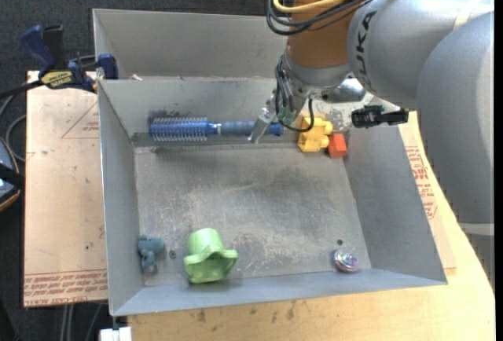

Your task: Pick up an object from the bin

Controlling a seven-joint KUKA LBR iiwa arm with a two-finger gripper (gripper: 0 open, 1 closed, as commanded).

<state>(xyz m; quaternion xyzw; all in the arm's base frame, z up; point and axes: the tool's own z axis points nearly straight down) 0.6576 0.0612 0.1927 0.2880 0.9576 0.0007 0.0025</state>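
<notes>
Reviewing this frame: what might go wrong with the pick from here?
1. The hand is at the handle end of the blue brush. Taken that far from its middle, the brush may tilt or slip out.
2. The brush lies along the bin's far wall, so the hand may scrape the metal.
3. The yellow block and orange piece lie right beside the hand and may get nudged.
</notes>
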